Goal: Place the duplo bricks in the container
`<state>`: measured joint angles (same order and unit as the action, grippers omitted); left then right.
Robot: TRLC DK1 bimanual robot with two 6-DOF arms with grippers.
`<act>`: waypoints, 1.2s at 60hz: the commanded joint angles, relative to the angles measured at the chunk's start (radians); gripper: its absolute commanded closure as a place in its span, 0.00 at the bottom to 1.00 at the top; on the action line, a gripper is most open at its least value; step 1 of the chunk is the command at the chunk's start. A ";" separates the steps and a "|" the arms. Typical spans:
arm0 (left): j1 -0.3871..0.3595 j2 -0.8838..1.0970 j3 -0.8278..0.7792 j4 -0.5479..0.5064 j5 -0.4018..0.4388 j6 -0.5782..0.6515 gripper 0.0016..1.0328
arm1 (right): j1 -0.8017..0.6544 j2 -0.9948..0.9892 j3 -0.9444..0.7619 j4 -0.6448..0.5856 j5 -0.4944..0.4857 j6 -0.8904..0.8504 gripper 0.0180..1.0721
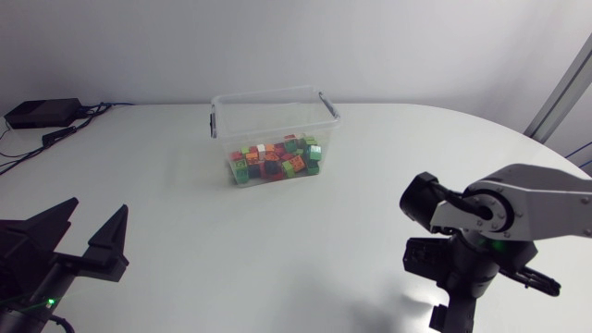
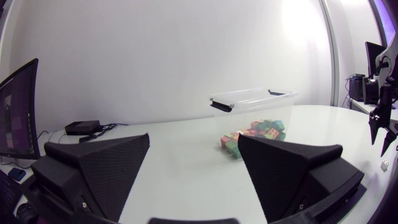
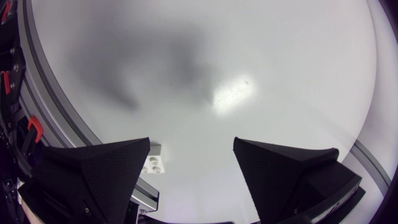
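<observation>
this looks like a robotics lab or test cell. 2 robot arms, the left arm (image 1: 23, 254) and the right arm (image 1: 532, 199), sit at a plain white table (image 1: 277, 240). on it stand a clear container (image 1: 268, 95) of toy bricks (image 1: 275, 162), and a black box (image 1: 42, 112) with cables (image 1: 57, 137) at its far corner.
</observation>
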<state>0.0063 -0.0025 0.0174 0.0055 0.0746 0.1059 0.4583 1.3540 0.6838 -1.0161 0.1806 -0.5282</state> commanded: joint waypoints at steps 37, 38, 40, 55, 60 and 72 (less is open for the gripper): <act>0.009 -0.008 -0.019 0.013 0.011 0.011 0.04 | 0.103 0.036 -0.181 -0.010 0.028 0.073 0.25; 0.009 -0.008 -0.019 0.013 0.011 0.009 0.04 | 0.103 0.036 -0.179 -0.013 0.030 0.074 0.25; 0.009 -0.008 -0.019 0.013 0.011 0.009 0.04 | 0.103 0.031 -0.171 -0.026 0.034 0.076 0.25; 0.009 -0.008 -0.019 0.013 0.011 0.009 0.04 | 0.080 0.092 -0.168 -0.010 0.043 0.071 0.40; 0.009 -0.008 -0.019 0.013 0.011 0.009 0.04 | 0.077 0.117 -0.181 0.021 0.043 0.069 0.47; 0.009 -0.008 -0.019 0.013 0.010 0.009 0.04 | 0.020 0.129 -0.112 0.045 0.060 0.050 0.70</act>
<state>0.0063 -0.0025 0.0174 0.0055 0.0746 0.1059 0.5060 1.4628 0.5365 -0.9829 0.2188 -0.4648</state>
